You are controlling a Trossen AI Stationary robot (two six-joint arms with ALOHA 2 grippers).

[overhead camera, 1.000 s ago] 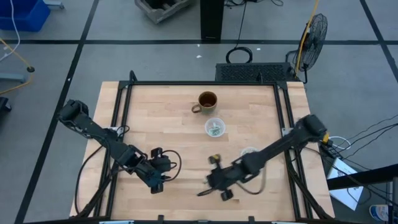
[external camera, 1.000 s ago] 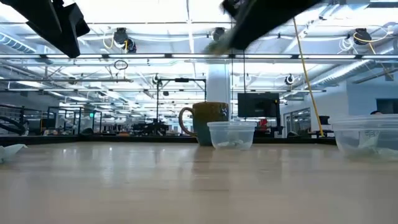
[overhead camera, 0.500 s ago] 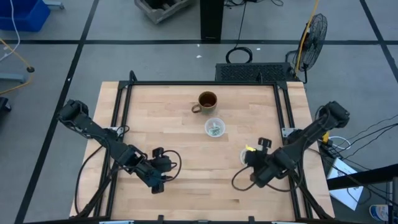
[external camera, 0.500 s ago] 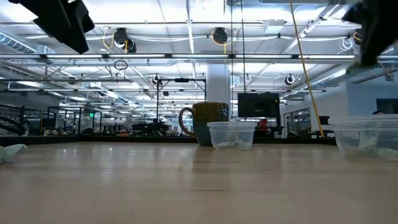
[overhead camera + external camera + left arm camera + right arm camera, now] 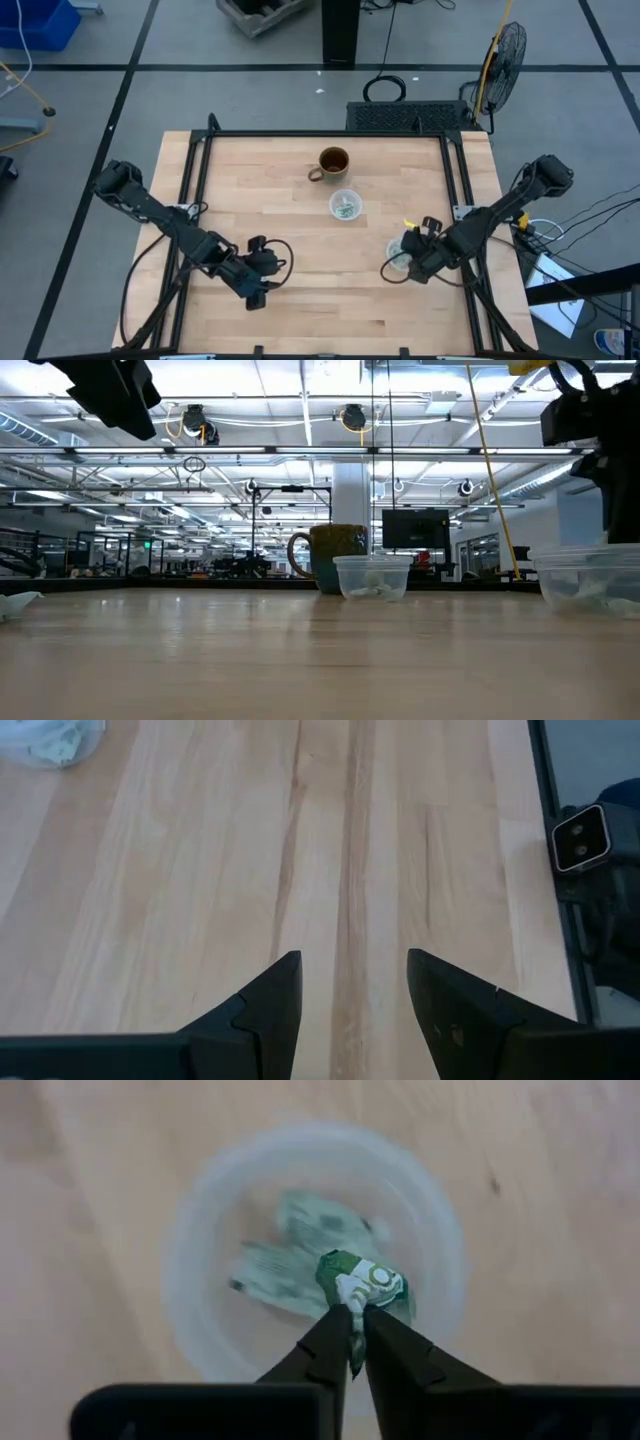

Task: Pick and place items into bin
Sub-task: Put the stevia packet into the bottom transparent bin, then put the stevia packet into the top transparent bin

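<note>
The right end effector (image 5: 352,1330) has swung across the counter (image 5: 300,215) and hangs over a clear cup (image 5: 200,1210), pinching a crinkled, shiny green-and-white candy (image 5: 362,1285). More candies (image 5: 285,1265) lie inside. The left end effector (image 5: 348,985) hovers half open.

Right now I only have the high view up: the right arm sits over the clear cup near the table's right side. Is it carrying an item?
Observer: Yes. In the right wrist view, the right gripper pinches a green-and-white candy directly above the clear cup.
Operator: Is anything in that cup already?
Observer: Pale green-and-white pieces lie on its bottom.
Operator: And the left arm?
Observer: The left gripper is open over bare table, holding nothing.
Operator: Any item near it?
Observer: One pale wrapped bit lies at the edge of its wrist picture.
</note>
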